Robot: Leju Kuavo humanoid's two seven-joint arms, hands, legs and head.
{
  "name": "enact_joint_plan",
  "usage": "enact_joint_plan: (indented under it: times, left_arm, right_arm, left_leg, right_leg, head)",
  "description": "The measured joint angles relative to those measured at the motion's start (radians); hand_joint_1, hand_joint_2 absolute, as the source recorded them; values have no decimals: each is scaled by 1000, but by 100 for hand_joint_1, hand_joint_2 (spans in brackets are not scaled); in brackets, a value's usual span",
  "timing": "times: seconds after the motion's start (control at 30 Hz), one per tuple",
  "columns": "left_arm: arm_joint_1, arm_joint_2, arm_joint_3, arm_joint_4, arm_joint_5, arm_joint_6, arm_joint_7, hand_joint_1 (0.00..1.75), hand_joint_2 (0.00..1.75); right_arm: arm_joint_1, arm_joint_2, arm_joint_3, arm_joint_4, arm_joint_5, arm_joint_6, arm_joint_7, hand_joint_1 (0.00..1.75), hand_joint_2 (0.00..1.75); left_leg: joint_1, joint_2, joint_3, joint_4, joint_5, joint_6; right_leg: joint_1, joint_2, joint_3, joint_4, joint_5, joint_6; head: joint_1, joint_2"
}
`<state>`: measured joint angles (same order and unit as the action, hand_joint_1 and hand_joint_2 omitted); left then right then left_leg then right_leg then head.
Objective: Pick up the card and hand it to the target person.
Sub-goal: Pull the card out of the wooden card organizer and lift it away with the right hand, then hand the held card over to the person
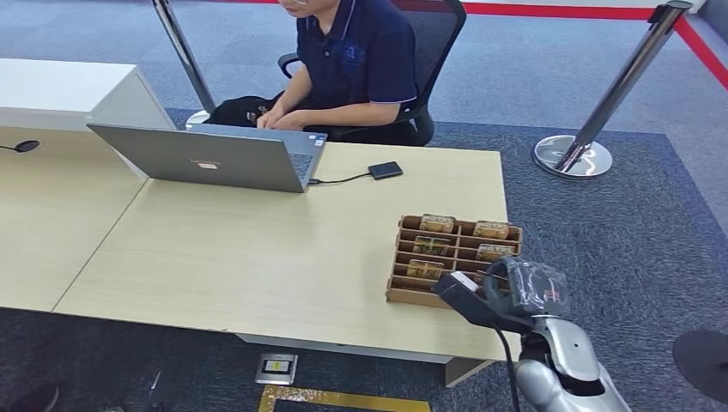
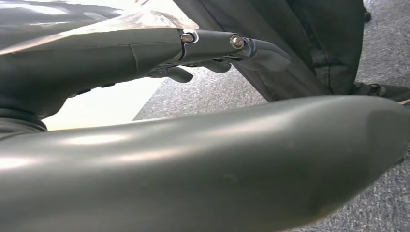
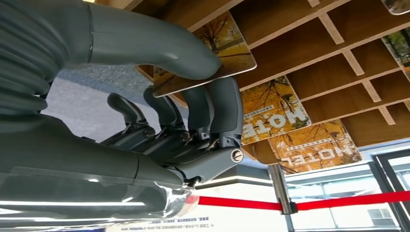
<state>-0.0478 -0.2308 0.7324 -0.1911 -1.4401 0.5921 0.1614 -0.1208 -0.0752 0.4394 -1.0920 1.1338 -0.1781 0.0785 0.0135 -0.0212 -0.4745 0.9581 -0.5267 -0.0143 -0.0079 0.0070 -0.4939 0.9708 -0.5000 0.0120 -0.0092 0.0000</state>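
One card is pinched betw. thumb and fingers of the right hand, at the near edge of the wooden card rack on the counter. Other cards sit in rack slots. Left hand: fingers curled, holding nothing. Person sits at far side behind laptop, well apart from the rack.

I stand at a pale wooden table on dark blue-grey carpet. Beyond it, a black office chair, two chrome barrier posts and a red barrier belt. A white counter sits far left.
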Motion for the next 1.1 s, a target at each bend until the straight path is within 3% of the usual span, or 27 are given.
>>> enact_joint_plan:
  times: [0.33,0.63,0.9,1.1]
  left_arm:
    - [0,0,0,0,4,0,-3,0,0]
    - [0,0,0,0,8,0,-8,0,0]
    - [-1,0,1,0,20,0,-12,0,0]
    - [-3,0,2,0,21,0,-13,0,0]
  right_arm:
    - [3,-16,1,-39,-24,-4,-24,146,175]
    - [3,-102,-7,-184,-122,66,-96,143,175]
    - [-72,-156,-9,-229,-205,125,-167,139,175]
    - [-184,-150,5,-201,-267,154,-210,138,175]
  left_leg:
    - [0,0,0,0,1,1]
    - [0,0,-2,1,1,1]
    - [0,0,-2,1,1,1]
    - [0,0,-3,1,1,1]
  right_leg:
    - [0,0,0,0,1,1]
    - [0,0,-1,0,1,1]
    - [0,0,-1,0,2,1]
    - [0,0,-1,1,2,1]
  head:
    - [0,0]
    - [0,0]
    - [0,0]
    - [0,0]
